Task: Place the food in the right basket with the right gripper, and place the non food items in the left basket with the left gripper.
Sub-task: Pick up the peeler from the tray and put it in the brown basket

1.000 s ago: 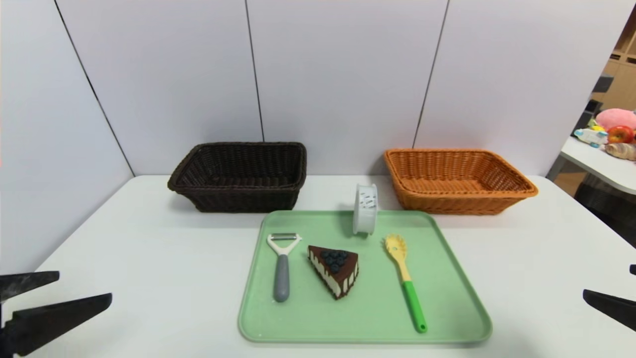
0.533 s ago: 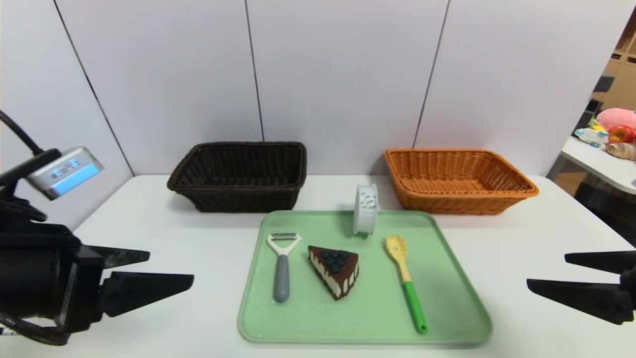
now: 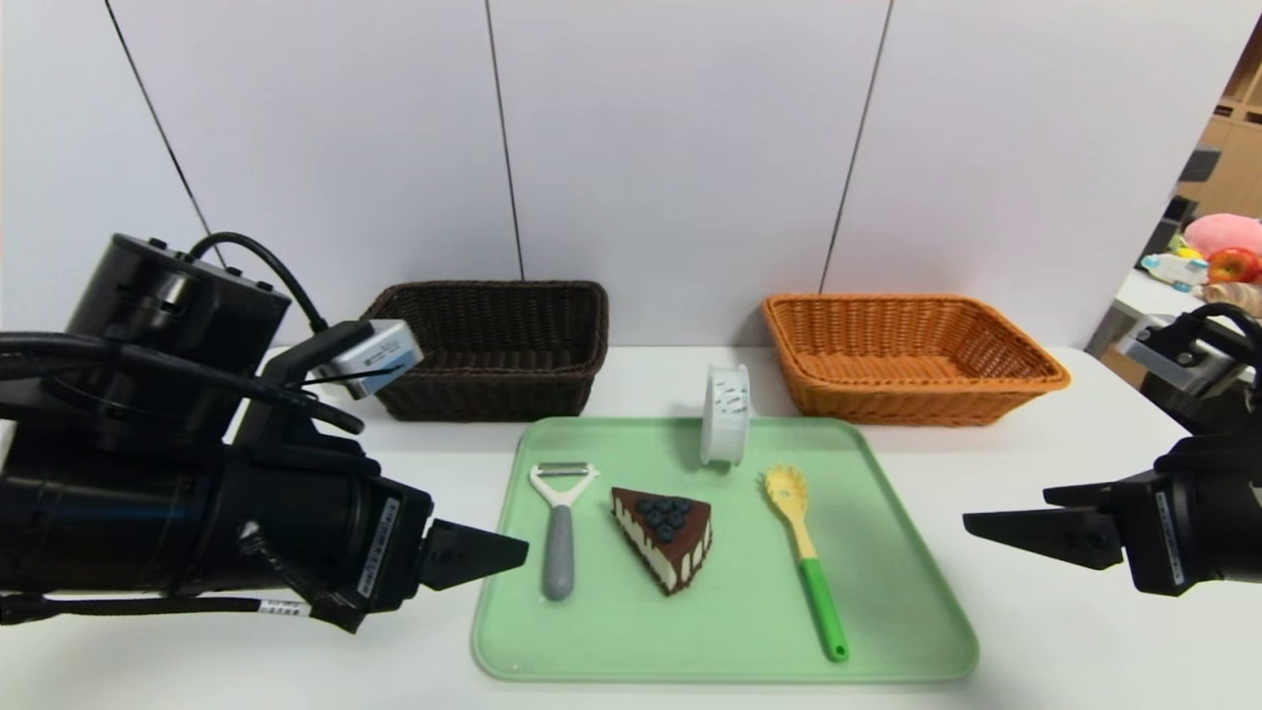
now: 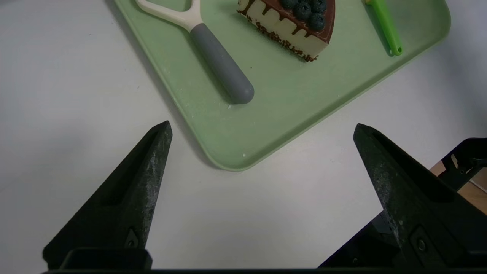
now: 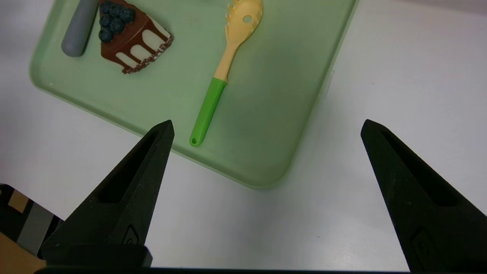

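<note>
Cake slice [image 3: 663, 537] untouched on tray; left gripper [image 4: 262, 122] and right gripper [image 5: 268, 120] both wide, empty, presumably for straddling items.

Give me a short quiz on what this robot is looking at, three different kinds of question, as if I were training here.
1. True or false: the slice of cake lies on the green tray.
2. Which is nearer the orange basket: (a) the peeler or (b) the spoon with the green handle?
3. Fill in: the fingers of the left gripper and of the right gripper are both ____.

Key: 1 true; 2 b; 3 open
</note>
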Robot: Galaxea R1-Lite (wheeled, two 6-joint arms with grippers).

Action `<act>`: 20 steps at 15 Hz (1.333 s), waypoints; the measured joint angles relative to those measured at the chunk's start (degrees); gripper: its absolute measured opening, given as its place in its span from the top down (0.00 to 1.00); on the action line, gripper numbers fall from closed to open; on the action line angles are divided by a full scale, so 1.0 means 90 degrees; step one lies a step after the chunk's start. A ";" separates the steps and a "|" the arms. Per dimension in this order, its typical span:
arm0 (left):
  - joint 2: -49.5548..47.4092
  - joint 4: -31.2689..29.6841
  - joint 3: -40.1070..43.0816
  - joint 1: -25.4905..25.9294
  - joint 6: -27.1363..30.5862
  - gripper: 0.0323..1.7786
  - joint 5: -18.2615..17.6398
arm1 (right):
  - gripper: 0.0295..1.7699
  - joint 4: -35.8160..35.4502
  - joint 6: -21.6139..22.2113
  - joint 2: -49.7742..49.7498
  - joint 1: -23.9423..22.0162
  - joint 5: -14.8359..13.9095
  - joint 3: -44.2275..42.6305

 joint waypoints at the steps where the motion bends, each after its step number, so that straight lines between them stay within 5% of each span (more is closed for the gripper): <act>1: 0.0138 -0.0114 -0.0009 -0.0121 -0.0016 0.05 0.0074 | 0.04 0.0000 -0.0001 0.0070 0.0001 0.0004 0.0009; 7: 0.0929 -0.0249 -0.0442 -0.0536 -0.0270 0.05 0.0332 | 0.04 -0.0023 -0.0012 0.0305 0.0167 0.0000 -0.0024; 15: 0.2040 -0.0209 -0.0901 -0.0880 -0.0669 0.05 0.1816 | 0.04 -0.0049 -0.0014 0.0386 0.0167 -0.0012 -0.0027; 20: 0.2418 -0.0245 -0.0947 -0.0891 -0.1127 0.05 0.1858 | 0.04 -0.0192 -0.0004 0.0425 0.0167 -0.0022 0.0012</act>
